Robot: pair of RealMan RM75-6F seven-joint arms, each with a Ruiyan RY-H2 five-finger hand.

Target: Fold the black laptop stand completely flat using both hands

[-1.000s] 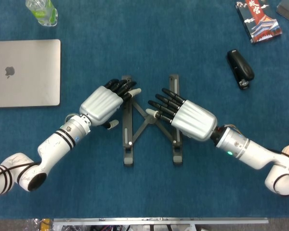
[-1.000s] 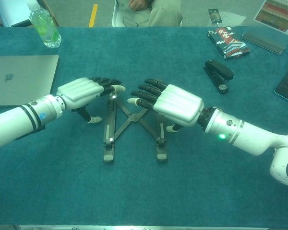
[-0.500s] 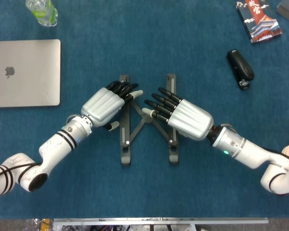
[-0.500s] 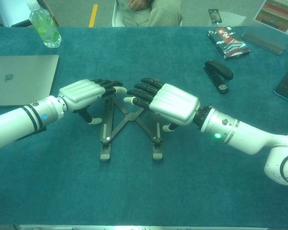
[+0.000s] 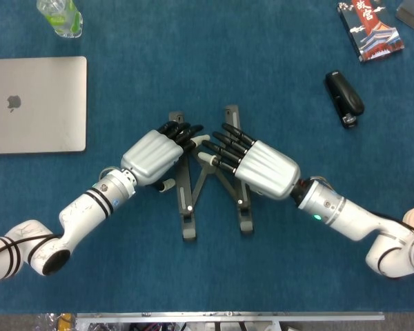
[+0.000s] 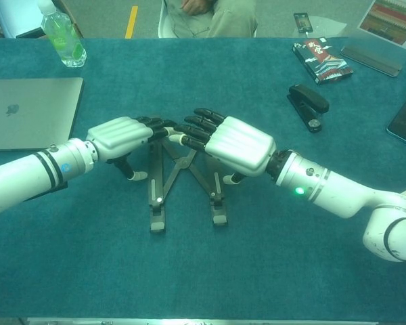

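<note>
The black laptop stand [image 5: 210, 179] is seen lying on the blue bench [image 5: 207, 276] at its middle, its two long rails drawn near each other but not yet together, with the crossed struts between them forming a narrow X. The left hand [image 5: 154, 156] is laid palm down over the far end of the stand's left rail, its dark fingers [image 5: 179, 131] curled over the rail top; the right hand [image 5: 261, 165] is laid likewise over the far part of the right rail, its fingers extended toward the left hand so that the fingertips of both nearly meet above the stand. From the chest view the left hand [image 6: 120, 137] and right hand [image 6: 235, 144] are shown pressing on the stand [image 6: 186, 186] from either side, but whether either hand truly grips a rail or only rests against it cannot be told. Left of the stand, well apart from it, a closed silver laptop [image 5: 34, 103] is placed flat on the bench. Beyond the laptop, at the far left corner, a clear bottle [image 5: 59, 16] is stood upright, and a greenish liquid is seen inside it, though its level cannot be judged. To the right of the stand and farther back, a black stapler [image 5: 345, 98] is set, and beyond that, near the far right corner, a small book with a red and dark cover [image 5: 370, 29] is laid. In the chest view, part of a seated person [image 6: 210, 15] is visible behind the bench.
</note>
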